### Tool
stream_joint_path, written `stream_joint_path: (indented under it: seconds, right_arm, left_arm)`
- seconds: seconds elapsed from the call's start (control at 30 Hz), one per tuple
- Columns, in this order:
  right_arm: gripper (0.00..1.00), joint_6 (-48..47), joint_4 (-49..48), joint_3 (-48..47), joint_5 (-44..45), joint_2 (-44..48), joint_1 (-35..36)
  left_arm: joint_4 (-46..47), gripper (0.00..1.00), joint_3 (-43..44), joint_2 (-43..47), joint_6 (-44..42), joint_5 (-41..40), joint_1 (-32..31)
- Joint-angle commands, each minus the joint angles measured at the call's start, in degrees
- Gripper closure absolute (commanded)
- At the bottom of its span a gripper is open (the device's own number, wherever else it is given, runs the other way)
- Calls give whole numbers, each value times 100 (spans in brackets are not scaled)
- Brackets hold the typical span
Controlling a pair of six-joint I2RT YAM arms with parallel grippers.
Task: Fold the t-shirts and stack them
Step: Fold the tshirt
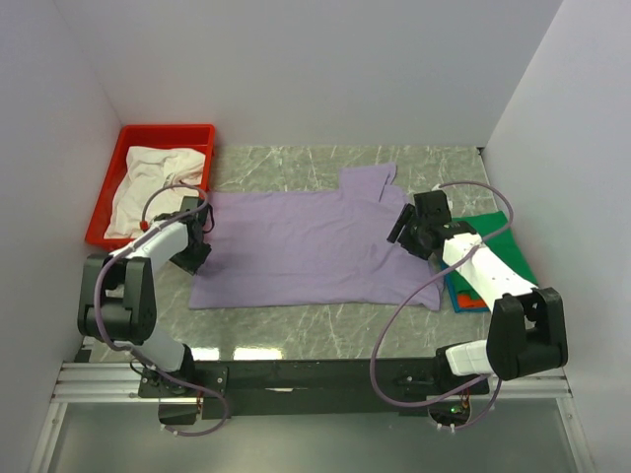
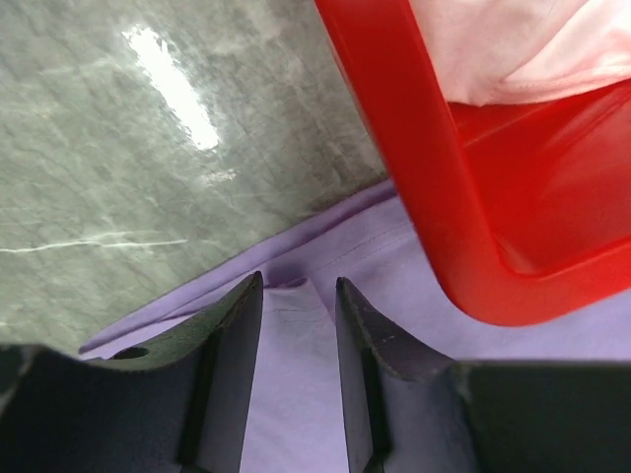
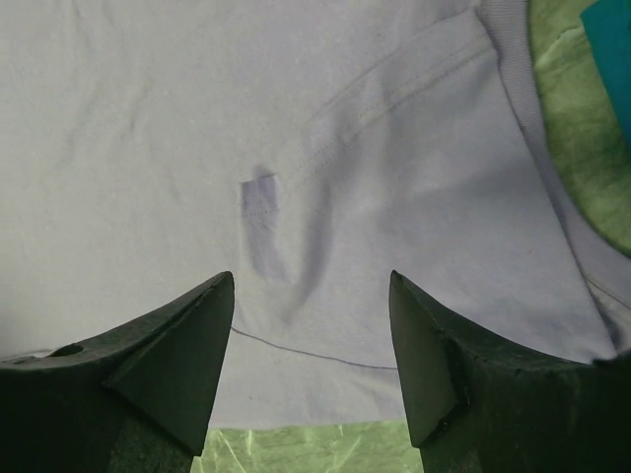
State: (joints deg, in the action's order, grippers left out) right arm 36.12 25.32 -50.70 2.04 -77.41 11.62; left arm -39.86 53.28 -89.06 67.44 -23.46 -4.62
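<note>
The large lavender t-shirt (image 1: pixel 306 246) lies spread flat across the middle of the table. My left gripper (image 1: pixel 200 229) is at its left edge, beside the red tray. In the left wrist view, the left gripper (image 2: pixel 299 286) has its fingers partly open with a raised fold of the lavender t-shirt (image 2: pixel 365 246) visible between them. My right gripper (image 1: pixel 406 225) hovers over the shirt's right side. In the right wrist view, the right gripper (image 3: pixel 311 281) is open over the lavender t-shirt (image 3: pixel 296 118). The white t-shirt (image 1: pixel 158 177) lies crumpled in the tray. A green folded t-shirt (image 1: pixel 503 241) tops the stack at the right.
The red tray (image 1: pixel 168 130) stands at the back left, its corner (image 2: pixel 414 177) close to my left fingers. Orange and blue folded edges (image 1: pixel 461 298) show under the right arm. White walls enclose the marble table (image 1: pixel 296 163) on three sides.
</note>
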Motion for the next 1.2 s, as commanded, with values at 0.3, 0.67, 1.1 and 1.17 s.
stream_joint_path:
  seconds: [0.3, 0.67, 1.1, 1.17]
  right_arm:
    - [30, -52, -396, -90, -152, 33, 60]
    - [30, -61, -318, -256, -117, -363, 69]
    - [29, -52, -80, -757, 376, -925, 130]
    - [28, -61, -80, -924, 393, -1100, 139]
  left_arm:
    - [-171, 62, 438, -463, 463, -246, -355]
    - [-137, 84, 113, -350, 446, -211, -408]
    - [-233, 99, 69, 116, 235, -299, -390]
    - [-224, 99, 78, 143, 199, -273, -390]
